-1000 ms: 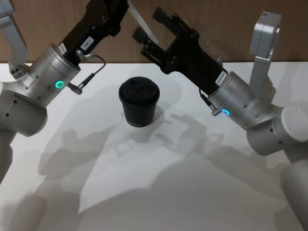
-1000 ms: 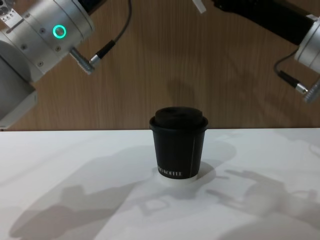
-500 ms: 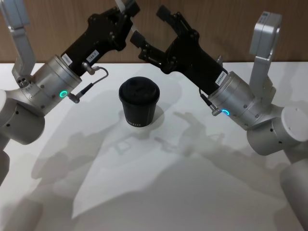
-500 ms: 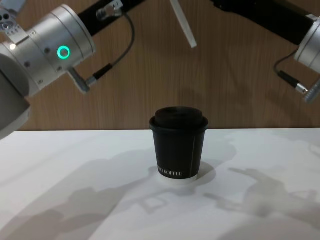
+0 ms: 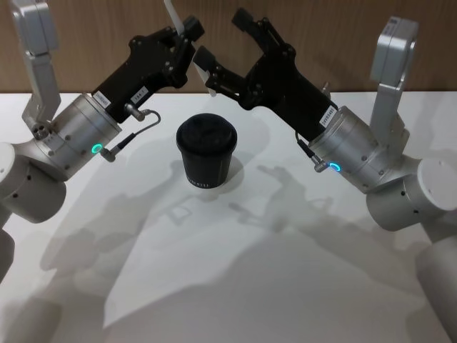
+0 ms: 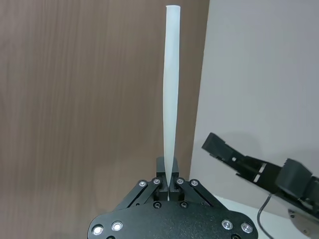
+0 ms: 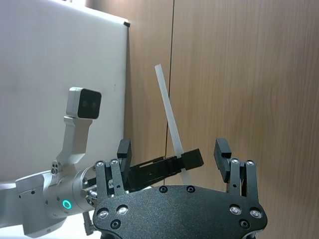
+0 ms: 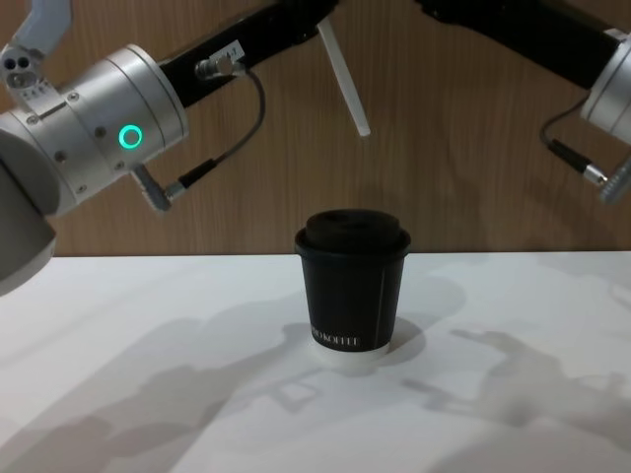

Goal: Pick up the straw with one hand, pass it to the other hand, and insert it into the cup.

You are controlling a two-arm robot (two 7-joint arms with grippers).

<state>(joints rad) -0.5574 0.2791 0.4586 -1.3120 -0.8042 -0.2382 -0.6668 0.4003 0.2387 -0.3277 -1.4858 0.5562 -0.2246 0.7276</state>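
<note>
Up above the table, the left gripper (image 5: 187,44), long and black on a silver wrist with a green glowing ring, has its two fingers closed tight on the thin white straw (image 8: 345,81). From the left wrist view the straw (image 6: 171,99) runs straight out from between the clamped fingertips. Seen from the chest, it hangs tilted in the air, its lower end above the small black paper cup (image 8: 352,281) with the domed black lid and clear of that lid. The cup (image 5: 206,153) stands upright on the white table (image 5: 235,279), between the two arms. Just beside the left gripper, the black right gripper (image 5: 223,44) is held at about the same height with its fingers (image 7: 223,150) spread wide, gripping nothing; through its wrist view the straw (image 7: 171,125) slants up beyond the open jaws.
</note>
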